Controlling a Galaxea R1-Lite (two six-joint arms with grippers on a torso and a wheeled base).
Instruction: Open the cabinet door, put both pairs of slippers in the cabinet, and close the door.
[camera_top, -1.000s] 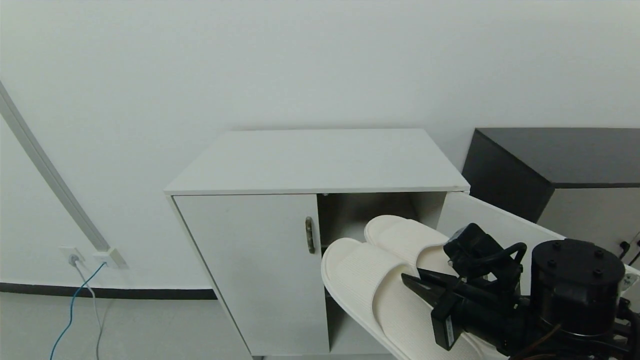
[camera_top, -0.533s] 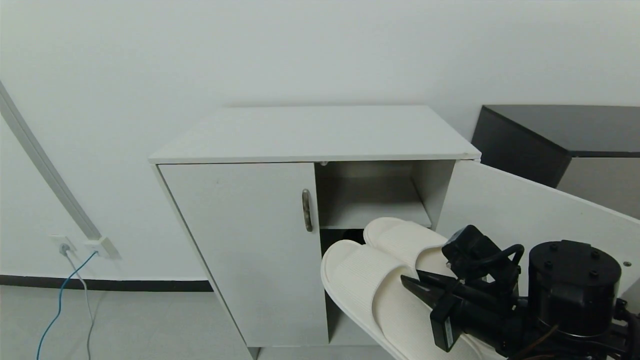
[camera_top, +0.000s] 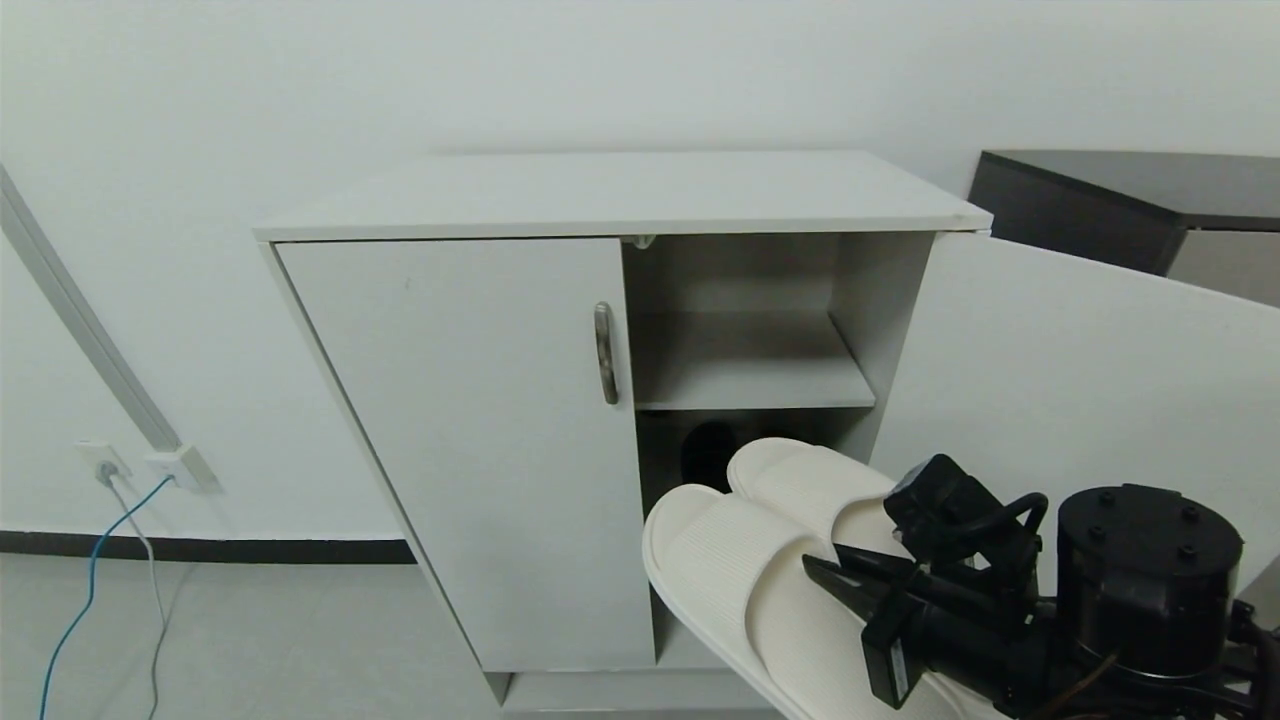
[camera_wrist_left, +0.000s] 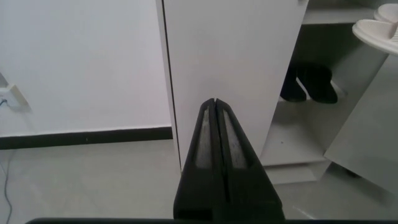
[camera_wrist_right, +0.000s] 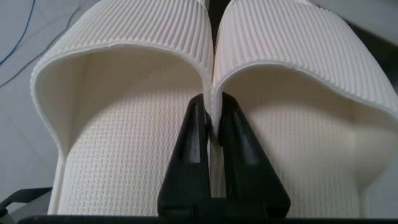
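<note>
A pair of white ribbed slippers (camera_top: 740, 560) hangs side by side in front of the white cabinet (camera_top: 620, 190), toes toward its open right half. My right gripper (camera_wrist_right: 211, 118) is shut on their two inner edges, pinched together. The right door (camera_top: 1080, 340) stands swung open; the left door (camera_top: 470, 430) with its metal handle (camera_top: 603, 352) is closed. A shelf (camera_top: 750, 375) divides the open side, and a dark pair of slippers (camera_wrist_left: 309, 84) lies below it at the back. My left gripper (camera_wrist_left: 214, 109) is shut on nothing, low before the closed left door.
A dark cabinet (camera_top: 1100, 200) stands behind the open door. Wall sockets (camera_top: 100, 465) with blue and grey cables hang at the lower left, under a slanted cable duct (camera_top: 80, 330). Bare grey floor lies before the cabinet.
The whole head view has shifted: the cabinet sits higher and larger in it, and its lower compartment has come into sight. The right gripper still holds the white slippers the same way.
</note>
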